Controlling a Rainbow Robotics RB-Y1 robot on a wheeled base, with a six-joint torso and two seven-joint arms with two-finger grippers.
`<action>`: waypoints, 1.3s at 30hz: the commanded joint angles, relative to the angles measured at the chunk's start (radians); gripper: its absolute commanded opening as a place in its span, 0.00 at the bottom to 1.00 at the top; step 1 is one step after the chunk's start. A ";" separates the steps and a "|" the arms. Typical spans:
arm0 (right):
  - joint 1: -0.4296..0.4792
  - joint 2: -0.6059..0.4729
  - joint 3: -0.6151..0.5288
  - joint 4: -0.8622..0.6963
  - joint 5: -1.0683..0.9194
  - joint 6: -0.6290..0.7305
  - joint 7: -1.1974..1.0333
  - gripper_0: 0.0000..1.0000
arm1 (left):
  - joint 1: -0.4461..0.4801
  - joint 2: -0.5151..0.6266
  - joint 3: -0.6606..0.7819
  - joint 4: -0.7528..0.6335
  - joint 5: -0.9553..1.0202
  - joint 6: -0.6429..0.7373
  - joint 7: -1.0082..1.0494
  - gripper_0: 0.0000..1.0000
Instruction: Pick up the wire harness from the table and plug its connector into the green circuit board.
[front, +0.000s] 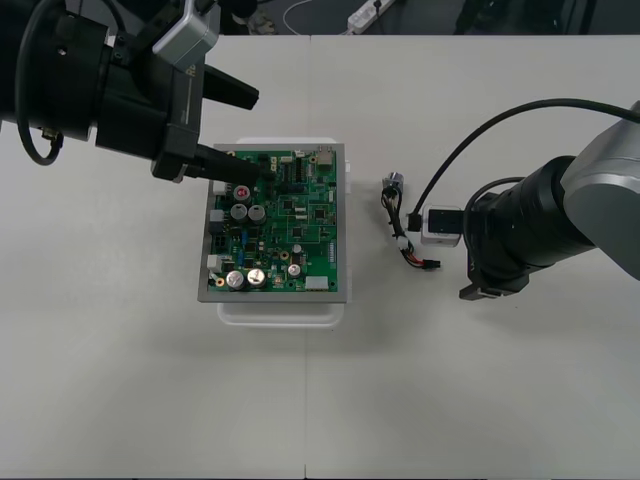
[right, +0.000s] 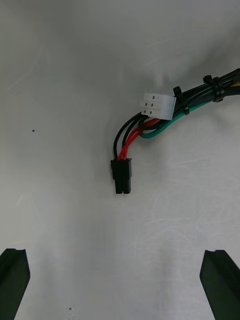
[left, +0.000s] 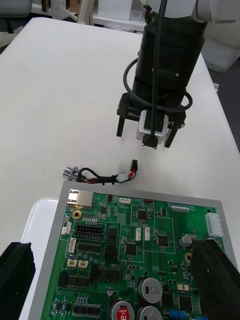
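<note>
- Here the wire harness (front: 405, 222) lies flat on the table (front: 450, 400), between the green circuit board (front: 285, 230) and the table's right edge.
- The right gripper (right: 117, 287) hovers over its black plug (right: 122, 175), spread wide, seemingly lined up to grasp.
- The left gripper (front: 245, 132) hangs spread above the board's far edge, probably waiting.

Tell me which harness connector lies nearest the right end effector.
The black plug, just ahead of the open right end effector; the white connector sits farther along the harness, the round metal socket farthest.
</note>
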 joint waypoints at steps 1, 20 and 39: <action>-0.037 0.026 0.024 -0.008 0.034 -0.004 -0.012 1.00 | -0.068 -0.008 -0.028 -0.029 -0.013 0.051 -0.017 0.91; -0.049 0.093 0.081 0.039 0.151 -0.004 -0.064 1.00 | -0.070 -0.034 -0.028 -0.057 -0.005 0.051 -0.046 0.92; -0.055 0.135 0.124 0.076 0.223 -0.004 -0.073 1.00 | -0.070 -0.034 -0.028 -0.057 -0.005 0.051 -0.046 0.91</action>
